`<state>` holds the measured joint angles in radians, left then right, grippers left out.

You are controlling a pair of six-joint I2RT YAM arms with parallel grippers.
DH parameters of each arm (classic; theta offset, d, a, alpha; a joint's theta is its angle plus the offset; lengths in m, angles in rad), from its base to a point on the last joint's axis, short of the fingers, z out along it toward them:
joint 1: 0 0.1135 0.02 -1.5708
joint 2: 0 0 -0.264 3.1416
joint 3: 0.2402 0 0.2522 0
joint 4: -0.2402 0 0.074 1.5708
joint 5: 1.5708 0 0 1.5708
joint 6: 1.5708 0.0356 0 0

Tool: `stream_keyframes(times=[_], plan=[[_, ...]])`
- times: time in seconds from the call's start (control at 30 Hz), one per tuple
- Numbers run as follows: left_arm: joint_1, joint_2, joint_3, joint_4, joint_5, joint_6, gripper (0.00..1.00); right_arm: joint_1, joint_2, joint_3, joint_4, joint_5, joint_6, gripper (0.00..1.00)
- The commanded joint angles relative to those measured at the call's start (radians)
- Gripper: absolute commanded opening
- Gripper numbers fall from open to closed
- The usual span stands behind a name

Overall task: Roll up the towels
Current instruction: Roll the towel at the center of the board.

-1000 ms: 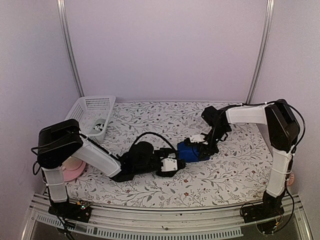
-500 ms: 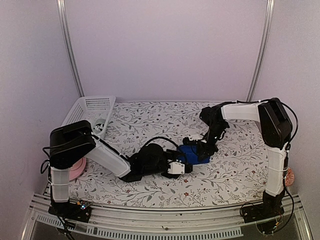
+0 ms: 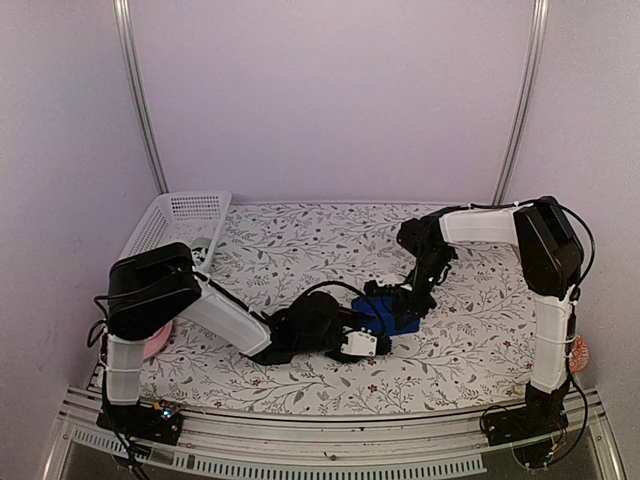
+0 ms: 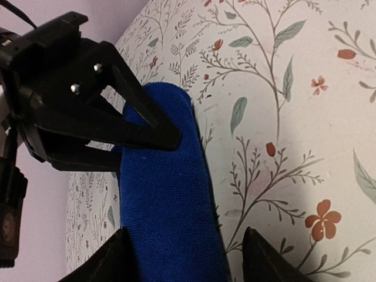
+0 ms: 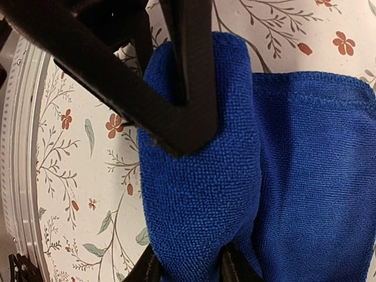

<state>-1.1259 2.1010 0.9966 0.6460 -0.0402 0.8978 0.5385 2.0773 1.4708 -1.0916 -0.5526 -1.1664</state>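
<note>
Right gripper (image 5: pixel 191 265) clamps the rolled blue towel (image 3: pixel 388 312), centre of the overhead view. Left gripper (image 4: pixel 188 254) straddles it, jaws parted.

The towel (image 3: pixel 392 312) lies mid-tabletop (image 3: pixel 470 345). The right fingers (image 4: pixel 138 126) pinch its far end and the left fingers (image 4: pixel 261 261) straddle its near end. A basket (image 3: pixel 185 210) sits far left, behind the towel.

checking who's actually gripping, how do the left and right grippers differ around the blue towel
The left gripper stands wide open astride one end of the blue towel; the right gripper is pinched shut on the opposite end. The left gripper lies low along the table; the right gripper reaches down from the far side. Each is at a different part of the towel.
</note>
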Motion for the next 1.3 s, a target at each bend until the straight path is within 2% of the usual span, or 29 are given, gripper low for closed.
stream_keyframes(times=[0.0, 0.27, 0.33, 0.43, 0.63, 0.73, 1.0, 1.13, 1.27], plan=[[-0.018, 0.029, 0.025, -0.057, -0.019, -0.013, 0.62, 0.013, 0.033, -0.03, -0.016, 0.006, 0.01, 0.3], [-0.015, 0.065, 0.063, -0.073, -0.099, -0.037, 0.45, 0.013, 0.036, -0.03, -0.024, 0.013, 0.002, 0.31], [-0.014, 0.068, 0.067, -0.075, -0.103, -0.041, 0.37, 0.013, 0.034, -0.03, -0.024, 0.011, 0.001, 0.32], [-0.012, 0.067, 0.069, -0.092, -0.089, -0.051, 0.17, 0.013, 0.03, -0.029, -0.02, 0.014, 0.001, 0.33], [-0.012, 0.065, 0.1, -0.195, -0.041, -0.095, 0.0, 0.013, -0.019, -0.038, 0.014, 0.044, 0.017, 0.45], [-0.011, 0.061, 0.118, -0.27, -0.011, -0.147, 0.0, 0.008, -0.074, -0.053, 0.046, 0.064, 0.032, 0.54], [0.049, 0.079, 0.227, -0.501, 0.144, -0.384, 0.0, -0.037, -0.312, -0.169, 0.154, 0.096, 0.004, 0.69], [0.092, 0.139, 0.362, -0.66, 0.213, -0.491, 0.0, -0.06, -0.415, -0.237, 0.233, 0.111, -0.001, 0.71], [0.133, 0.167, 0.438, -0.734, 0.324, -0.584, 0.0, -0.077, -0.473, -0.314, 0.312, 0.124, 0.003, 0.71]])
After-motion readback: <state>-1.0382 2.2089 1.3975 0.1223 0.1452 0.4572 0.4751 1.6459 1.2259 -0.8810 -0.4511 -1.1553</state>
